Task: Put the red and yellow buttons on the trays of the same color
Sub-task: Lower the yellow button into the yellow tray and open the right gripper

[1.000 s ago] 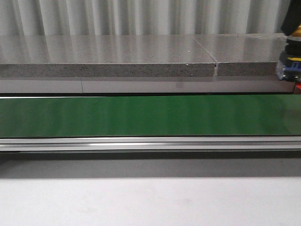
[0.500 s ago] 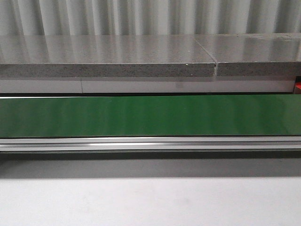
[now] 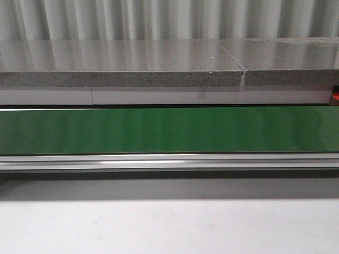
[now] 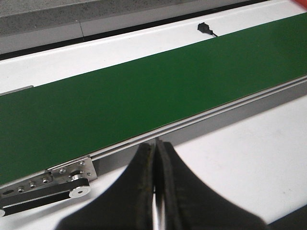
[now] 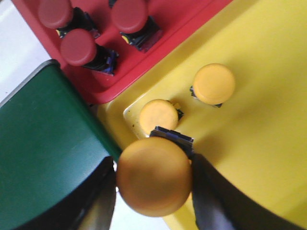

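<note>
Corrugated grey sheeting backs the scene in the front view, with a speckled stone ledge (image 3: 159,69) beneath it and a long green conveyor belt (image 3: 169,129) running across, bare of any button along the whole stretch that shows; neither arm appears in that view. From the right wrist, a yellow button (image 5: 153,176) sits clamped between the fingers of the right gripper (image 5: 153,182), held above the near corner of the yellow tray (image 5: 259,96); whether it already touches the tray floor cannot be told. Two more yellow buttons, one close by (image 5: 158,116) and one further in (image 5: 214,84), lie on that tray; beside it the red tray (image 5: 168,21) carries three red buttons (image 5: 77,47), (image 5: 55,12), (image 5: 128,14), so five pieces look sorted by colour and this sixth seems about to join its fellows. A rounded end of the green belt lies just beside both trays. From the left wrist, the left gripper (image 4: 155,158) hangs with its jaws pressed together and nothing between them, over the white table (image 4: 249,153) near the belt's metal rail (image 4: 216,112); a small black plug (image 4: 205,28) lies beyond the belt. Releasing the held button looks like the step remaining; whether more buttons are to come cannot be judged.
</note>
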### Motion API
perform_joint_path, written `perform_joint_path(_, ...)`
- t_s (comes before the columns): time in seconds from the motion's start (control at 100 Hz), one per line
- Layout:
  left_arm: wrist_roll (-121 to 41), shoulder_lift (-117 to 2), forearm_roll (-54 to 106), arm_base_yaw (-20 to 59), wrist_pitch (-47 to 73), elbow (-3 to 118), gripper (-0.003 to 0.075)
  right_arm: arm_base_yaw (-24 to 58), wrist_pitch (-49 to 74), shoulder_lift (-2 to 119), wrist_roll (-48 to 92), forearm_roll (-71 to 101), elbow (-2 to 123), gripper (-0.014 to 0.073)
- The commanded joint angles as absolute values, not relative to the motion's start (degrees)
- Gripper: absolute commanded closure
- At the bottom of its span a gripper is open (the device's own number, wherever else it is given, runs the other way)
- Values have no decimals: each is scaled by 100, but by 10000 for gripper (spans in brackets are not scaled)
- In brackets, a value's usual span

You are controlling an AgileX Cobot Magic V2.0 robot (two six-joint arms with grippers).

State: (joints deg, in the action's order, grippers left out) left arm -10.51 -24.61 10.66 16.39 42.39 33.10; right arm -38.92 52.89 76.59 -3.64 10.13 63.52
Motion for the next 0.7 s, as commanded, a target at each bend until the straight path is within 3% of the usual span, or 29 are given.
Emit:
perform_joint_path(0.0, -1042, -2480, 1174, 1686, 3829, 3467, 741, -4087, 5009, 7450, -376, 871, 6419, 399)
perform_joint_path(0.34, -1042, -2480, 1174, 1686, 3829, 3467, 741, -4631, 4384, 7457, -438, 859, 5835, 399)
perform_joint_path(0.69, -1042, -2480, 1174, 1686, 3829, 3467, 741, -4637, 3372, 7471, -465, 864, 5021, 399)
